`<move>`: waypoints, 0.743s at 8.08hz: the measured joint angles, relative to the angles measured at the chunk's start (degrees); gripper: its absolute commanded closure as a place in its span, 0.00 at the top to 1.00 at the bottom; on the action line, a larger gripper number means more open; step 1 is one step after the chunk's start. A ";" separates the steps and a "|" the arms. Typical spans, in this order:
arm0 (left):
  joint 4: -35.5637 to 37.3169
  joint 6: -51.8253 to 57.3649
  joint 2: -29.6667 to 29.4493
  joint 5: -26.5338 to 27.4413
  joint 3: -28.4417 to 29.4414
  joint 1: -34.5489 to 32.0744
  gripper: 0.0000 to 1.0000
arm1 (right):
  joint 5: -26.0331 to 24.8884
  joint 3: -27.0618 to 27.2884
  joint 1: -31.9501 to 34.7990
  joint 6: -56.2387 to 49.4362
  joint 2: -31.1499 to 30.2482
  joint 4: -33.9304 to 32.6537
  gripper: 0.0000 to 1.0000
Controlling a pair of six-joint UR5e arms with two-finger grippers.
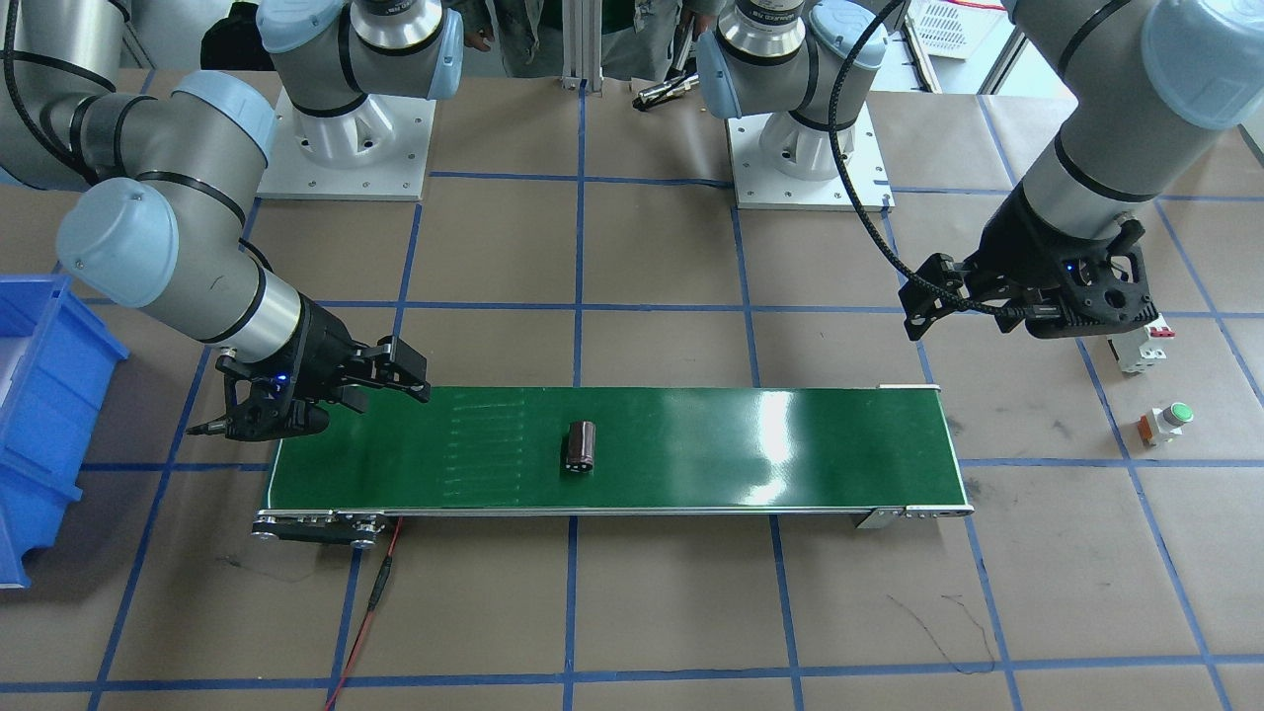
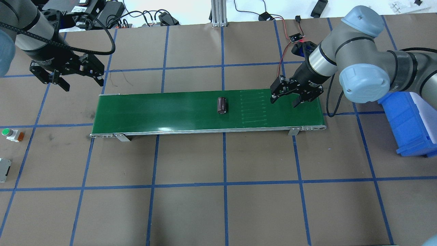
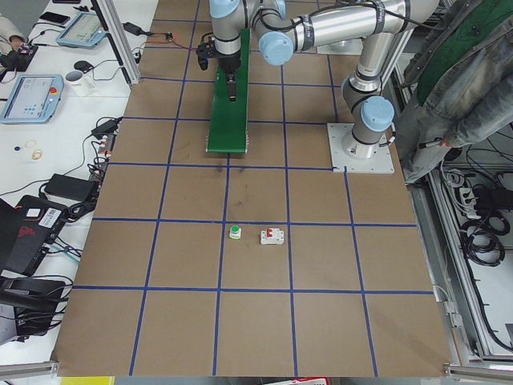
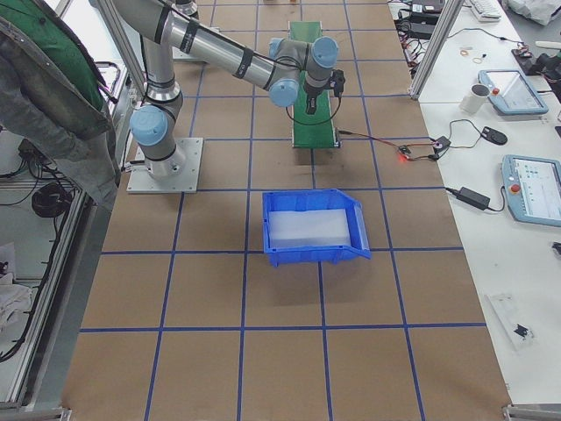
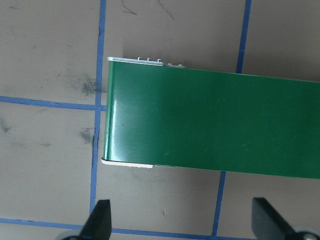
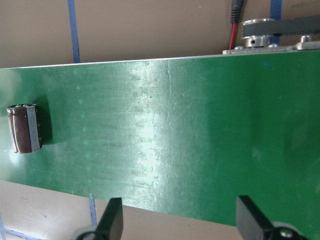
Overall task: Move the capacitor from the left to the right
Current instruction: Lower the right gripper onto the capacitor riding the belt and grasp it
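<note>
The capacitor [image 1: 581, 445], a stubby dark brown cylinder, lies on its side near the middle of the green conveyor belt [image 1: 711, 444]. It also shows in the overhead view [image 2: 222, 105] and at the left edge of the right wrist view [image 6: 24, 128]. My right gripper [image 2: 285, 101] is open and empty, hovering over the belt's right end, well apart from the capacitor; its fingers [image 6: 112, 220] frame bare belt. My left gripper [image 2: 82, 82] is open and empty, above the table just beyond the belt's left end [image 5: 107, 115].
A blue bin [image 2: 406, 119] stands on the table to the right of the belt. A white push-button with a green cap [image 2: 8, 134] and a white breaker [image 1: 1141, 346] lie on the table to the left. A red wire [image 1: 370, 602] trails from the belt's right end.
</note>
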 measured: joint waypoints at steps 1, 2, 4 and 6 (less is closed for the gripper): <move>0.02 -0.01 0.00 0.00 -0.05 0.00 1.00 | 0.13 0.16 0.08 0.02 0.00 0.00 0.80; 0.03 -0.05 -0.01 -0.01 -0.05 0.00 1.00 | 0.17 0.27 0.10 0.03 0.00 0.00 0.80; 0.03 -0.09 -0.01 0.00 -0.08 0.00 1.00 | 0.20 0.33 0.13 0.03 0.00 0.00 0.80; 0.07 -0.14 -0.06 -0.01 -0.09 0.00 1.00 | 0.20 0.35 0.13 0.02 0.00 0.00 0.79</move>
